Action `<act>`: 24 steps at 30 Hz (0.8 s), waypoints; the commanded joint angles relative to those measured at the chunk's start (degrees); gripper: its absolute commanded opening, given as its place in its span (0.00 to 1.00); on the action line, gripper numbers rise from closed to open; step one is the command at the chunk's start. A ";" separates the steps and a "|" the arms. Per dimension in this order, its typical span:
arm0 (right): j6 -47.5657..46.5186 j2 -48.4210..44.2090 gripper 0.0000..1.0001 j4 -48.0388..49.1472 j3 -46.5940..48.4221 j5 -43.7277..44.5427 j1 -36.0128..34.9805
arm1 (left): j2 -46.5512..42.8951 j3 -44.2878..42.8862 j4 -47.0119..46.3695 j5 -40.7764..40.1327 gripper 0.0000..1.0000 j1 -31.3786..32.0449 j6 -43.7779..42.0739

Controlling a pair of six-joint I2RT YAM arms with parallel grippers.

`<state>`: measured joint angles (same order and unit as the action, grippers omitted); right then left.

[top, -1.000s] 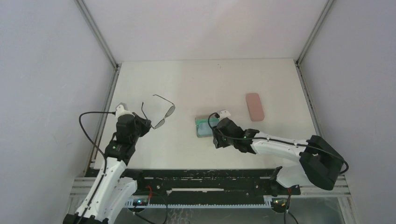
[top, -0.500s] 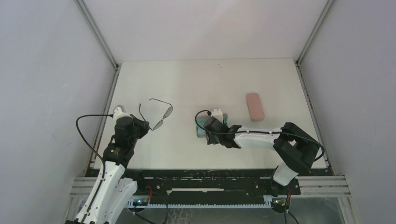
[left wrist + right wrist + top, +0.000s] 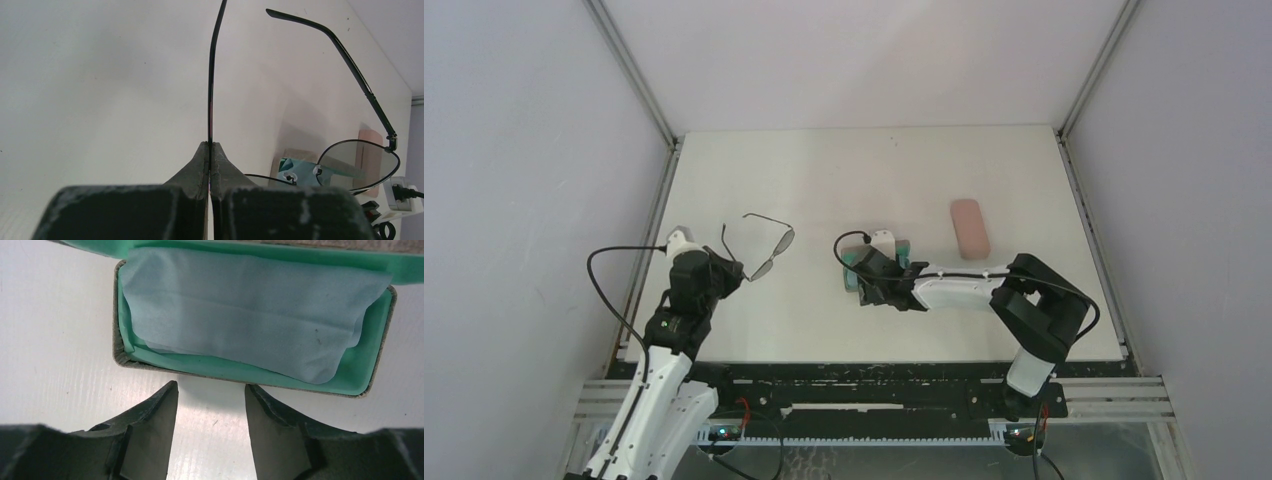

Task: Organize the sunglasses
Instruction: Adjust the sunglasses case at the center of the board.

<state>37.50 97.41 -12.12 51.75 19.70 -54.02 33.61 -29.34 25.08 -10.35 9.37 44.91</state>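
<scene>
A white table seen from above, with two robot arms reaching in from its near edge.

On the left, the left gripper holds the sunglasses – a thin black wire frame with dark lenses, both temples unfolded. The left wrist view shows the jaws pressed together on one temple, close to where it meets the frame front; that temple runs straight up from the fingertips. The second temple slants across the upper right of that view, and one tinted lens sits at the lower right. From above, the sunglasses hang over the left part of the table, lenses towards the middle and temple ends towards the far side. Whether any part touches the table cannot be told.

Near the middle of the table, the right gripper hovers over an open case – grey-brown outside, green lining inside. The right wrist view looks straight down: the case's rim is just beyond the two fingertips, and a light blue cloth lies spread in the case, covering most of its floor. The right jaws stand apart with only bare table between them; they grip nothing.

A closed pink case lies on the table to the right of the open one, apart from it.
</scene>
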 commanded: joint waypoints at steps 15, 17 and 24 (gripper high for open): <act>-7.31 -10.11 0.53 7.72 -0.32 -0.67 -1.42 | -2.54 -3.99 4.89 -0.91 0.00 3.13 -3.10; -7.02 -14.40 0.53 6.84 -2.11 1.46 -2.56 | -2.91 -4.35 6.16 -3.65 0.00 6.63 -2.37; -3.17 -33.08 0.53 2.64 -12.85 7.67 -2.43 | -1.34 -3.70 8.10 -12.58 0.00 23.44 3.81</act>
<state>32.86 72.75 -7.68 44.03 22.41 -57.14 31.40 -29.91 32.75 -16.47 25.41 44.71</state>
